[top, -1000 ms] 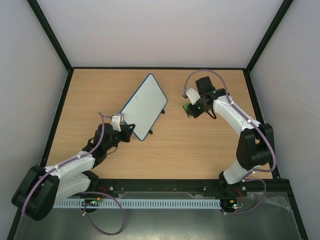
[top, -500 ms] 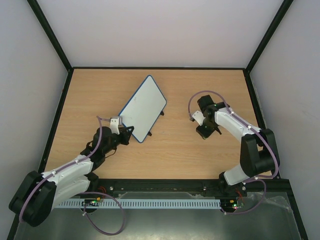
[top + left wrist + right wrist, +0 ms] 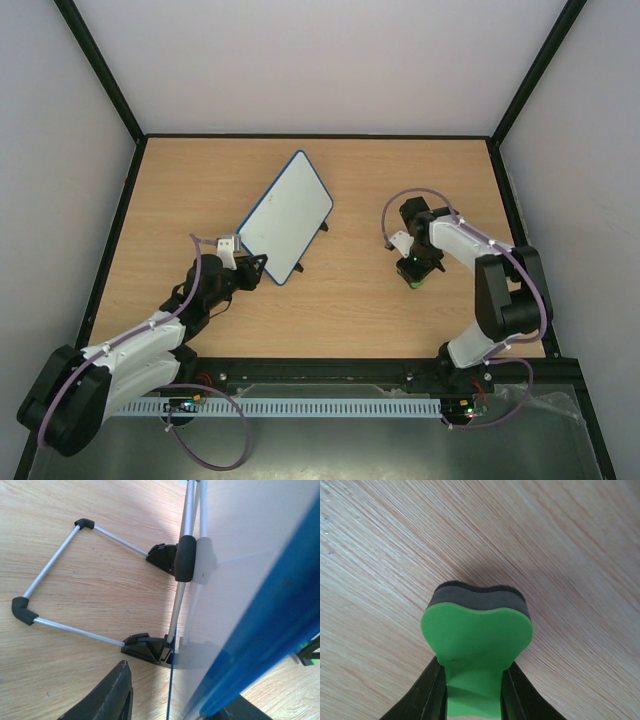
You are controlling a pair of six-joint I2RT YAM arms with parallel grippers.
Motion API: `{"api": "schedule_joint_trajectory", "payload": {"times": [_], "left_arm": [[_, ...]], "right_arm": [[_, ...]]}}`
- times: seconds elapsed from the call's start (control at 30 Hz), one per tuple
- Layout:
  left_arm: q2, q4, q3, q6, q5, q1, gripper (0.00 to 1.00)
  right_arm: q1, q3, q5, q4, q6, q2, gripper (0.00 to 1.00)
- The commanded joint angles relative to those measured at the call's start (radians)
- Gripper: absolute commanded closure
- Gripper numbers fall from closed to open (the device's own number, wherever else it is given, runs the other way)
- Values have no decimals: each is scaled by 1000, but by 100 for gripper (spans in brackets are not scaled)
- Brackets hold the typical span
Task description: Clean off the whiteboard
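The whiteboard (image 3: 288, 212), white with a thin blue frame, stands tilted on its wire stand left of the table's middle. No writing shows on it. My left gripper (image 3: 258, 270) is at its near lower corner. In the left wrist view the board's blue edge (image 3: 260, 610) runs between the jaws of the left gripper (image 3: 177, 692), and a strip of table shows between the left finger (image 3: 112, 695) and the board. My right gripper (image 3: 417, 274) is shut on the green eraser (image 3: 476, 630), its black felt at or just above the table, well right of the board.
The board's wire stand (image 3: 55, 580) and black feet (image 3: 147, 647) rest on the wooden table (image 3: 350, 300) behind the board. Black-framed walls enclose the table at the back and on both sides.
My right gripper has carried the eraser away from the board's right side, nearer and lower, down to the table. My left gripper has shifted only slightly at the board's corner.
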Motion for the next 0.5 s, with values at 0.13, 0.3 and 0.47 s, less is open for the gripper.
{"api": "schedule_joint_trajectory", "payload": {"times": [0.13, 0.3, 0.47], "left_arm": [[-23, -148, -33, -14, -7, -4, 62], [-35, -158, -33, -15, -15, -4, 61], [-41, -157, -33, -19, -13, -4, 61]], "right_arm": [[-41, -8, -77, 0, 1, 95, 70], [-44, -11, -77, 13, 7, 100, 57], [-44, -19, -84, 21, 12, 109, 45]]}}
